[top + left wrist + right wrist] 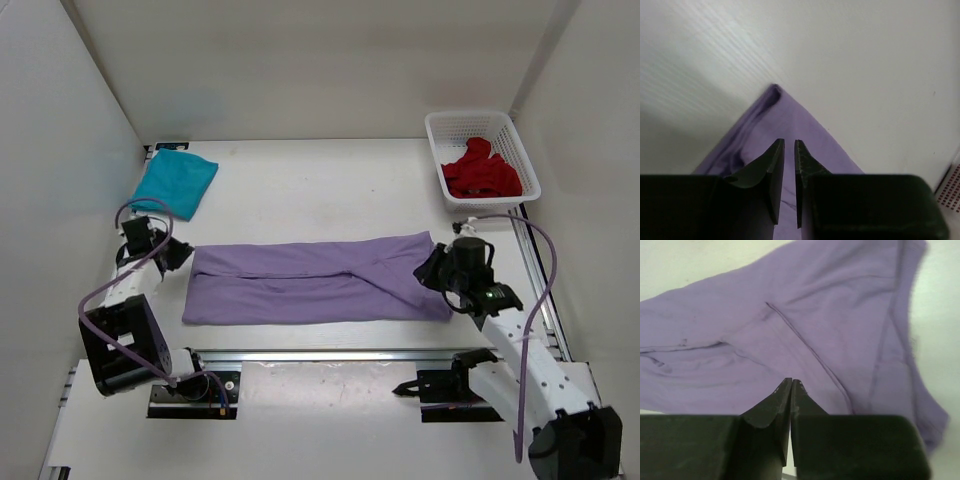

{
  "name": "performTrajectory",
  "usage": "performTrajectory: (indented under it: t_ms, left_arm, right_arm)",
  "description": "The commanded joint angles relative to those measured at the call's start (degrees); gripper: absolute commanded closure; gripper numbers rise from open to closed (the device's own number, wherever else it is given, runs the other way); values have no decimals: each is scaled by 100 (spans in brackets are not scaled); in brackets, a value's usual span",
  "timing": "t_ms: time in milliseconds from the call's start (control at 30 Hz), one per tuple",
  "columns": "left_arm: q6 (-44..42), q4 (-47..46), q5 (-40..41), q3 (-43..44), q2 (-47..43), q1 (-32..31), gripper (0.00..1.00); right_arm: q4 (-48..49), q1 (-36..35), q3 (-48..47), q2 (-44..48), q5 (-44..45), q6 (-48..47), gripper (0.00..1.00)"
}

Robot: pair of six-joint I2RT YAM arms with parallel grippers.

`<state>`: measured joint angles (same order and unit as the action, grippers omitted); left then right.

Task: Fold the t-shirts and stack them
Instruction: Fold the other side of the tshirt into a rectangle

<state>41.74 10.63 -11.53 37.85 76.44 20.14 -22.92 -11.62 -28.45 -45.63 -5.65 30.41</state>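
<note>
The light purple t-shirt [310, 280] lies folded into a long band across the middle of the table. My left gripper [182, 254] is at its left end, with a corner of the purple cloth [790, 115] beneath it. The left gripper [789, 142] stands open by a narrow gap with nothing between its fingers. My right gripper [428, 270] is over the shirt's right end, and the right gripper [791, 381] is shut above the purple cloth [805, 315], holding nothing. The teal t-shirt [175, 180] lies folded at the back left. The dark red t-shirt [482, 172] sits crumpled in the basket.
A white mesh basket [470, 118] stands at the back right against the wall. White walls close in the table on the left, back and right. A metal rail [330, 355] runs along the near edge between the arm bases.
</note>
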Motion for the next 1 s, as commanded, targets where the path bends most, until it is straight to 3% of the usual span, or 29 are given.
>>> performTrajectory:
  t_ms: [0, 100, 167, 267, 400, 800, 967]
  left_arm:
    - [-121, -526, 229, 74, -603, -780, 75]
    - [-332, -553, 652, 100, -710, -1449, 77]
    - [-446, -571, 783, 65, -570, -1705, 80]
    - [-596, -483, 714, -31, -455, -1506, 83]
    - [-325, -816, 442, -382, -622, -1083, 85]
    - [-227, -993, 414, -400, -446, -1372, 88]
    - [-262, -984, 362, -392, -534, -1399, 88]
  right_arm:
    - [682, -489, -424, -1075, 118, -35, 100]
    - [1208, -762, -863, -2235, -85, -255, 99]
    - [1490, -851, -1258, -2801, -260, -369, 89]
    - [1703, -1141, -1584, -3504, -148, -571, 78]
    - [1852, -1133, -1761, -4032, -85, -642, 70]
    - [1773, -1334, -2050, -4551, 678, -879, 69]
    - [1729, -1431, -2069, -4622, 653, -931, 85]
